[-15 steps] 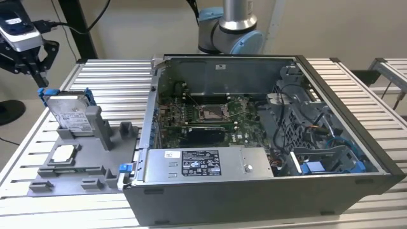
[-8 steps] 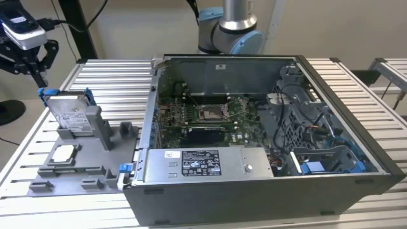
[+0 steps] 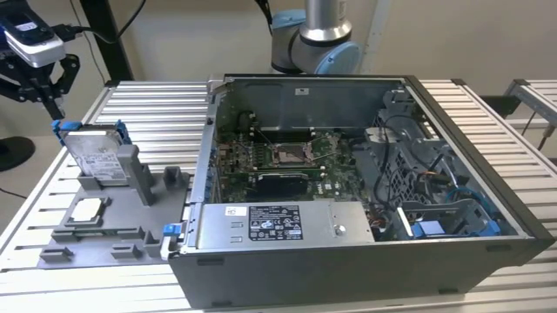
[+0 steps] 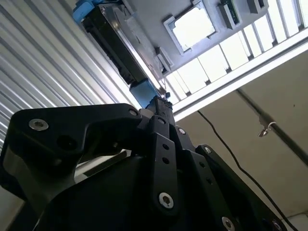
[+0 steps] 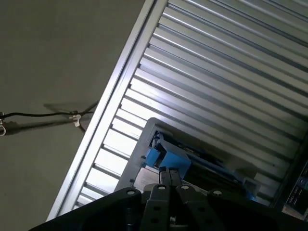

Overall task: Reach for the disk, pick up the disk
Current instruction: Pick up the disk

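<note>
The disk [image 3: 98,155] is a silver-grey drive with a white label and blue rails. It stands on edge in a grey fixture [image 3: 122,218] at the exterior view's left. My gripper [image 3: 55,108] hangs just above the disk's far blue rail, with its fingers shut together and nothing between them. In the second wrist view the fingertips [image 4: 161,103] end right at a blue rail corner of the disk [image 4: 115,45]. The first wrist view shows the gripper [image 5: 168,173] close over the disk's blue rail [image 5: 166,155].
A small square silver chip [image 3: 85,210] lies in the fixture in front of the disk. An open computer case [image 3: 348,176] fills the middle and the exterior view's right of the slatted metal table [image 3: 148,104]. The arm's base [image 3: 314,45] stands behind the case.
</note>
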Robot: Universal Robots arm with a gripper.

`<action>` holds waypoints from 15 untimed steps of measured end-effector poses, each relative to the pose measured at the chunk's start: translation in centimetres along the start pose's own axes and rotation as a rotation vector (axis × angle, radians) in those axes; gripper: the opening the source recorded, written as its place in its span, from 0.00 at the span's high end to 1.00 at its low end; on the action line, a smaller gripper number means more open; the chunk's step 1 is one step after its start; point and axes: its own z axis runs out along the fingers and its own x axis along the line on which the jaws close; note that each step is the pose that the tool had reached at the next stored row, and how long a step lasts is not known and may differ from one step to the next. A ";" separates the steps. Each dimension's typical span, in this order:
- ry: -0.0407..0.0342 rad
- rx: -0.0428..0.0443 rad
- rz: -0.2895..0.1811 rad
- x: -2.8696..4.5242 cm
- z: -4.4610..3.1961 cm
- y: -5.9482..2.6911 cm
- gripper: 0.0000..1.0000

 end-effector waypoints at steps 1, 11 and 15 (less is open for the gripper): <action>0.0003 0.0002 -0.006 0.01 0.00 0.00 1.00; 0.0090 0.0052 -0.179 0.01 0.00 0.01 1.00; 0.0132 0.0084 -0.250 0.02 0.00 0.02 1.00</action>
